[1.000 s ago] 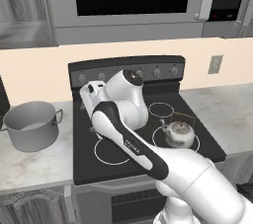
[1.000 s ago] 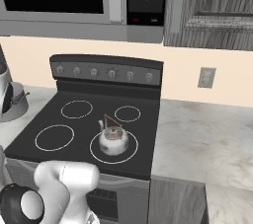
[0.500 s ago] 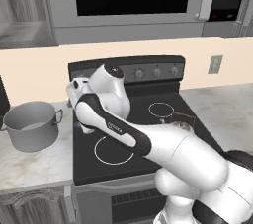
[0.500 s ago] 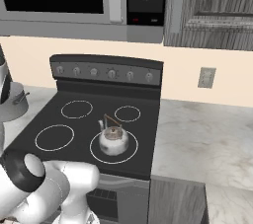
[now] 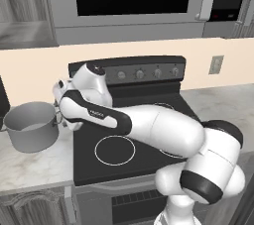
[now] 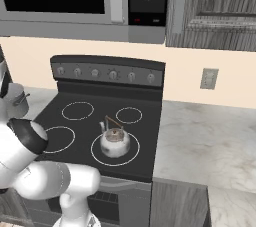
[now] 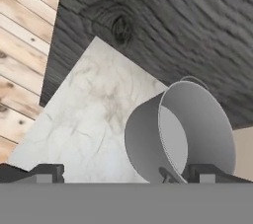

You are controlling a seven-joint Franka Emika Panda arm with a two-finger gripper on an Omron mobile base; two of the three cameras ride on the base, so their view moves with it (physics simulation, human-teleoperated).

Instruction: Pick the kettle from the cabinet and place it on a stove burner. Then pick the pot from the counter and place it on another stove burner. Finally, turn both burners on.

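Grey metal, straight-sided and lidless, the pot (image 5: 31,127) stands on the pale marbled surface (image 5: 30,167) just left of the black cooktop (image 6: 90,131). The kettle (image 6: 115,140) already sits inside the near right burner ring (image 6: 116,148), so we judge the first placement complete and the pot transfer to be the step in hand.

In the hand view the claw (image 7: 126,172) looks down on the pot, with one dark finger (image 7: 44,172) at the lower left and the other (image 7: 210,172) at the lower right; the jaws stand wide apart and hold nothing. The pot's open mouth lies partly between them, nearer the right finger.

We expect the pot to be rigid and moderately heavy for its size, with smooth walls that offer little friction. Its body looks too wide for the claw to span. We therefore recommend taking hold of the rim: one finger inside the wall, one outside, close to a loop handle (image 7: 193,81) so the load hangs balanced. An off-centre rim grip may let the pot tilt or slip when lifted. The near left burner ring (image 5: 114,149) is free and lies closest to the pot.
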